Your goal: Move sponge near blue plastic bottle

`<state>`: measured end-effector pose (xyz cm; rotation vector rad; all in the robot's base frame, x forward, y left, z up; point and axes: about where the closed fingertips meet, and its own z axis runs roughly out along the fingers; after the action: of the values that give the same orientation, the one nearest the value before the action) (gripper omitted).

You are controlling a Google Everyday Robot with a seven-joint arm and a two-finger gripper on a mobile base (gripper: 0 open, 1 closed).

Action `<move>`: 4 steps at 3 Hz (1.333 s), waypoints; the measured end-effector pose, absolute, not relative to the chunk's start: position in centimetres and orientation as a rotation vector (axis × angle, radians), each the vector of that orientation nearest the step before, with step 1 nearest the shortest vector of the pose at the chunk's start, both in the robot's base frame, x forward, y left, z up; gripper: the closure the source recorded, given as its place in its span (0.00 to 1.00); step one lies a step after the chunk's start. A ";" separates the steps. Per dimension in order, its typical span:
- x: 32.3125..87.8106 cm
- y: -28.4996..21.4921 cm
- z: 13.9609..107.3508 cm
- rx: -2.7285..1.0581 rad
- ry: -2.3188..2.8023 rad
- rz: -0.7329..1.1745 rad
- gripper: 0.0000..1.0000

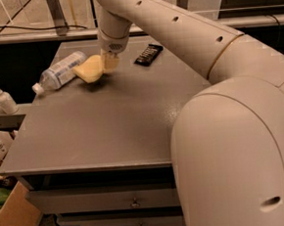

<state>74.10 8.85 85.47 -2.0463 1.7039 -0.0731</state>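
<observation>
Claw [109,63] was at the far left part of the bench [109,132], pointing down, its fingers clamped on the right end of the sponge [89,69]. The sponge was tilted and seemed to sit just off the surface, with a shadow on the bench under it. The bottle [60,71] lay on its side just left of the sponge, close to the bench's left edge, cap end toward the near left. The sponge's left edge was right beside the bottle; couldn't tell if they touched.

A black packet [148,54] lay flat to the right of the claw, apart from it. The white arm [231,127] filled the near right and reached across to the far left. A pump bottle [3,99] stood upright on a ledge left of the bench. A cardboard box [15,218] sat on the floor at the near left. Drawers [104,196] ran under the bench top.
</observation>
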 end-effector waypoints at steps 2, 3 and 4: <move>74.7 10.9 84.3 -2.079 1.676 -0.073 1.00; 74.9 11.6 83.7 -2.096 1.678 -0.063 0.82; 75.0 11.9 83.4 -2.107 1.680 -0.050 0.59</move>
<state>74.98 11.92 83.38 -2.1073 1.6799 -0.0500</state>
